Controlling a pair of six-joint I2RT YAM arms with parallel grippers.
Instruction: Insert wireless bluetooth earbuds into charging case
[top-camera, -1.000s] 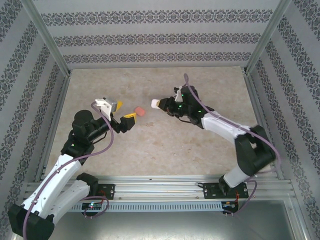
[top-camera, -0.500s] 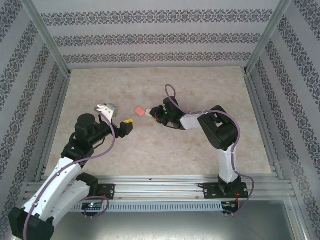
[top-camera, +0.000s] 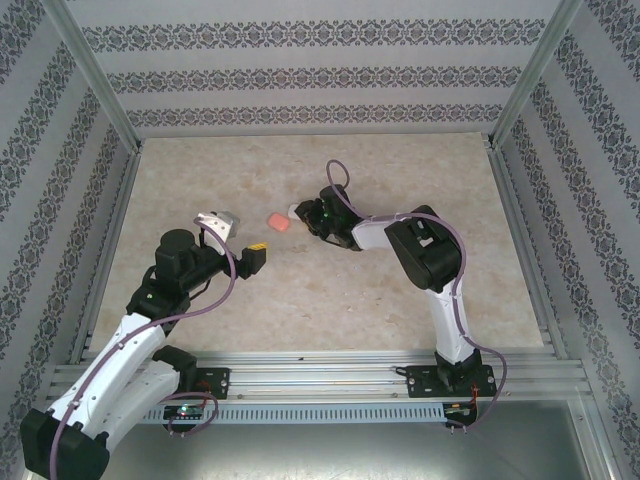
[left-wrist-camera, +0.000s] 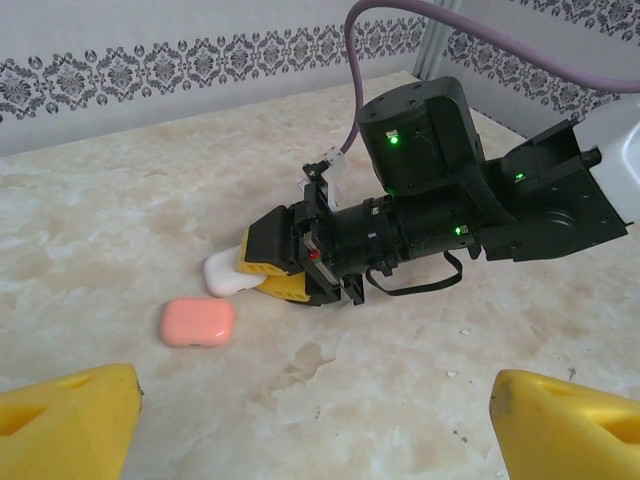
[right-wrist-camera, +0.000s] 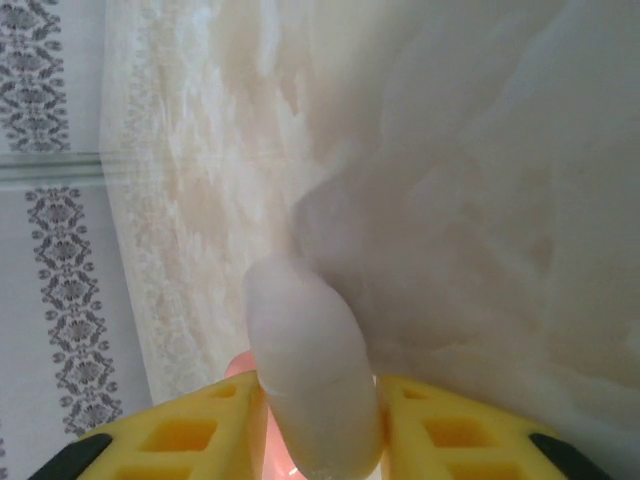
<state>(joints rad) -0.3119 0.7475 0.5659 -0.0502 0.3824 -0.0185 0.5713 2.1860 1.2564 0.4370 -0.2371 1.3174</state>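
Right hand (left-wrist-camera: 250, 268) astride white case (left-wrist-camera: 222, 276), lengthwise

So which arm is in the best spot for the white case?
Right. The right gripper has the white case between its fingers, low on the table beside the pink case. The left gripper hangs open, farther back.

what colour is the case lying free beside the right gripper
The loose case is salmon pink, clearest in the left wrist view.

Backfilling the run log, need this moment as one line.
left gripper: open, hovering | right gripper: low at table, white case between fingers, grip unclear | pink case: closed, on table beside white case
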